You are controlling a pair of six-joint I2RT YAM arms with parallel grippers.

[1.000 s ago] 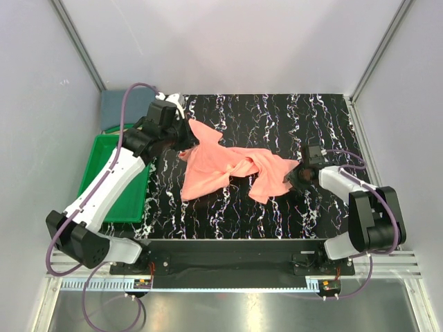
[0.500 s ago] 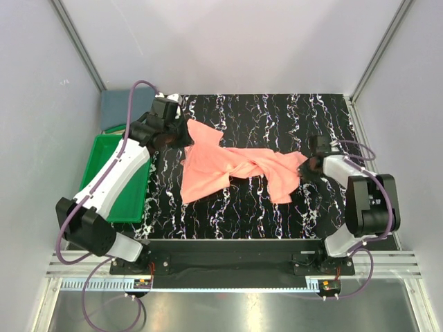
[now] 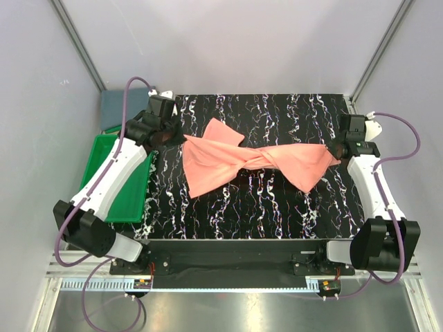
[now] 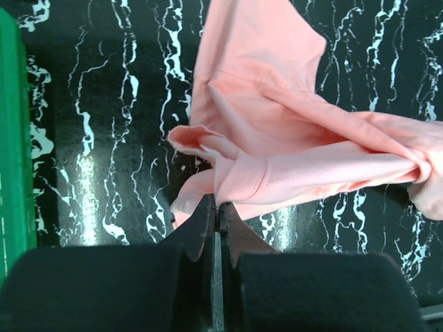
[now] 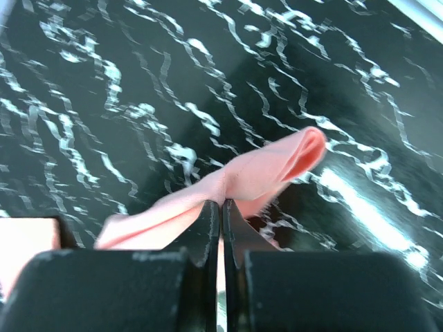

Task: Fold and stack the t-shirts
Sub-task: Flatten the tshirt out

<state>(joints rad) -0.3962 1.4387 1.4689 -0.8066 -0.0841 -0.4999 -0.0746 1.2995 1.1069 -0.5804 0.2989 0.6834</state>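
**Left hand (image 3: 172, 135) and right hand (image 3: 340, 148) pull the salmon-pink soft cloth t-shirt (image 3: 232, 162) taut between them**

Both black two-finger hands are clenched on the shirt. In the left wrist view the fingers (image 4: 204, 225) press together on a hemmed fold. In the right wrist view the fingers (image 5: 208, 225) nip a thin, doubled-over corner.

The garment spans the black, white-veined marble-pattern surface (image 3: 277, 204) from the far left to the right edge. It is twisted at the middle like a bow tie. Its broader left part spreads toward the near side, and I cannot tell whether the twisted middle touches the surface.

By my reading, the step in hand is spreading the shirt out, and no fold has begun. The twist is the obstacle. The next move probably calls for one hand to turn its end over, or to let go and take a better edge. After that the cloth can be lowered flat with sleeves and hem squared.

A slate blue-grey piece of cloth (image 3: 114, 109), likely the second shirt, lies in the far-left corner. It sits just beyond the green plastic tray (image 3: 99, 153), well apart from both hands, and looks already folded into a flat rectangle.
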